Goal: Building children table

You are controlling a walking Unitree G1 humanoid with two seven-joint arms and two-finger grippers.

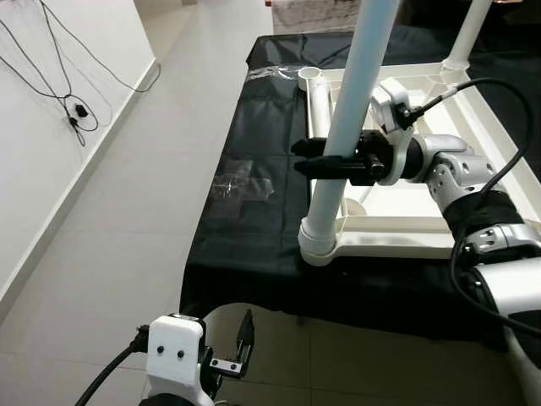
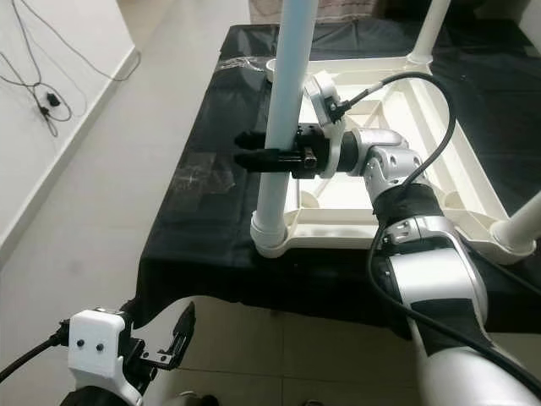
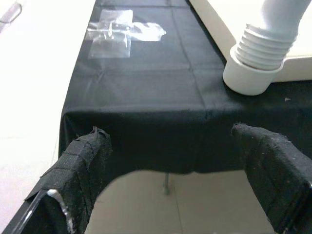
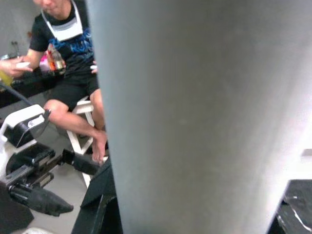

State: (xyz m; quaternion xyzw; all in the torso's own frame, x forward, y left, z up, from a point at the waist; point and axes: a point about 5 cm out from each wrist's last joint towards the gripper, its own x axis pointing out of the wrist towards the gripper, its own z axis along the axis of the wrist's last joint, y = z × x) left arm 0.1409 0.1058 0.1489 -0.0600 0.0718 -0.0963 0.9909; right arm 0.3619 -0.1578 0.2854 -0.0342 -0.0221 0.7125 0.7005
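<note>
The white children's table (image 1: 406,227) lies upside down on a black-covered worktable (image 1: 254,228). A white leg (image 1: 351,110) stands upright in the socket (image 1: 317,241) at its near left corner. My right gripper (image 1: 304,158) is shut on this leg about halfway up, its fingertips poking out on the left; the leg (image 4: 195,117) is very close in the right wrist view. My left gripper (image 1: 241,342) hangs open low in front of the worktable's near edge, holding nothing. In the left wrist view its fingers (image 3: 78,165) frame the worktable's near edge.
A loose white leg (image 1: 317,97) lies along the table's left side. Two more legs (image 2: 428,30) (image 2: 520,224) stand in other corners. Strips of clear tape are stuck on the black cloth. Cables (image 1: 72,106) hang on the left wall. A person (image 4: 68,63) sits nearby.
</note>
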